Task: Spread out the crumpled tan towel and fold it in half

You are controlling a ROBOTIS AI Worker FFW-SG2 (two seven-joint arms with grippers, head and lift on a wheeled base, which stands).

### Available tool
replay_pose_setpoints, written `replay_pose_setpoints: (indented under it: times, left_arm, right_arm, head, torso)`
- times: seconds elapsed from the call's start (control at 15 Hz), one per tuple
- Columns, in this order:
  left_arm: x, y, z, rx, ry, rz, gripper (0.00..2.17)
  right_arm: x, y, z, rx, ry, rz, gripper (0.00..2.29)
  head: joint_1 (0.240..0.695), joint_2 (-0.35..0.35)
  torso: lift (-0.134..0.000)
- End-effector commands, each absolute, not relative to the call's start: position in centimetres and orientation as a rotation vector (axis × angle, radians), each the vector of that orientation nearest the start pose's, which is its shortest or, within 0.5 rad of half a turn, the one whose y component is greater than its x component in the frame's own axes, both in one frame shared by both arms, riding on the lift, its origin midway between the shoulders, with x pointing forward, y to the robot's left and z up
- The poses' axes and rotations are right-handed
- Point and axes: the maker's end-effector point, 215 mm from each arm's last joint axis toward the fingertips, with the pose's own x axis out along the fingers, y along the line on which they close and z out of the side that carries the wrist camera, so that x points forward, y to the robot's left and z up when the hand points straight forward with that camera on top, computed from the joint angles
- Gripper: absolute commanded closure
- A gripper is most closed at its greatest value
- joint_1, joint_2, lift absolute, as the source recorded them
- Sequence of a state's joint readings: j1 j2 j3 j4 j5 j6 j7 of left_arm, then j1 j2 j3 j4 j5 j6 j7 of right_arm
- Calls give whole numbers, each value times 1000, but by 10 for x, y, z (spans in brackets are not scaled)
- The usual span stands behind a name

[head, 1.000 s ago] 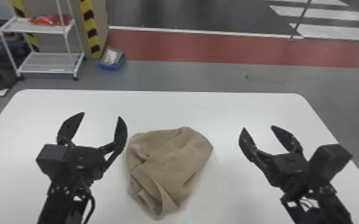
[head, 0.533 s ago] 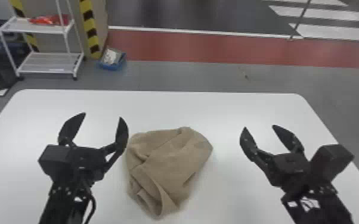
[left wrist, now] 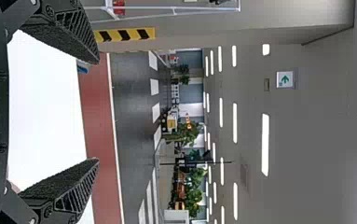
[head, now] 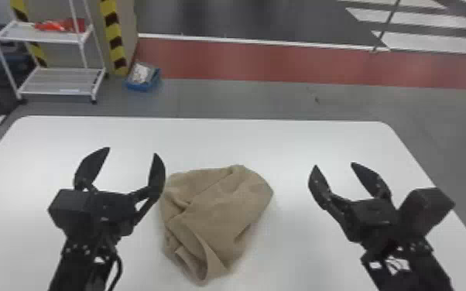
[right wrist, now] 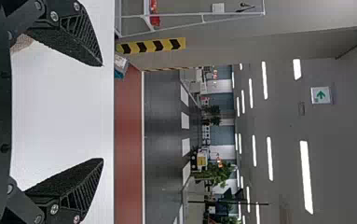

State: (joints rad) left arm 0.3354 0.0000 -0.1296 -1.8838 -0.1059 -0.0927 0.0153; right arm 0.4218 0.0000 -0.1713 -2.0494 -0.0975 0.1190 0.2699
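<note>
I list, on 1 white table [head: 282,141]: 1 tan towel [head: 224,209], crumpled, lying around the middle, a loose fold at its near end; 1 left gripper [head: 132,151], left of the towel and near it, 2 fingers spread wide, holding 0 items; 1 right gripper [head: 334,165], farther to the towel's right, 2 fingers likewise wide apart, holding 0 items

Indus. hall, w/ hazard tape [head: 114,35], wheeled rack [head: 58,81] & arrow sign [left wrist: 284,79].
</note>
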Motion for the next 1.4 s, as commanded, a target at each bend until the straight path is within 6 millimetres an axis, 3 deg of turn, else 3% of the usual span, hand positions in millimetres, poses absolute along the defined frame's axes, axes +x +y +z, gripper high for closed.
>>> replay_pose_setpoints:
  times: [0.0, 0.13, 0.33, 0.6, 0.8, 0.93, 1.33]
  left_arm:
    - [491, 153, -321, 55, -77, -111, 140]
    - [492, 153, -319, 53, -80, -111, 140]
    - [495, 150, -321, 57, -79, -116, 140]
    - [498, 149, -324, 52, -77, -119, 140]
    - [499, 148, -325, 54, -77, -119, 140]
    - [499, 148, -326, 54, -74, -120, 140]
    - [496, 145, -326, 51, -76, -125, 140]
  right_arm:
    - [465, -259, -333, 42, 56, 126, 167]
    - [460, -238, -337, 45, 66, 160, 167]
    - [441, -166, -366, 32, 135, 277, 178]
    - [416, -106, -398, 82, 232, 399, 218]
    - [397, -64, -404, 101, 260, 515, 218]
    - [388, -48, -409, 85, 279, 550, 218]
    - [379, -40, -426, 4, 325, 559, 343]
  head:
    - [695, -127]
    - [695, -125]
    - [695, -102]
    - [695, -4]
    - [695, 62]
    - [695, 91]
    - [695, 133]
  torso:
    - [-124]
    - [-124]
    - [-124]
    - [-124]
    - [-124]
    - [-124]
    - [-124]
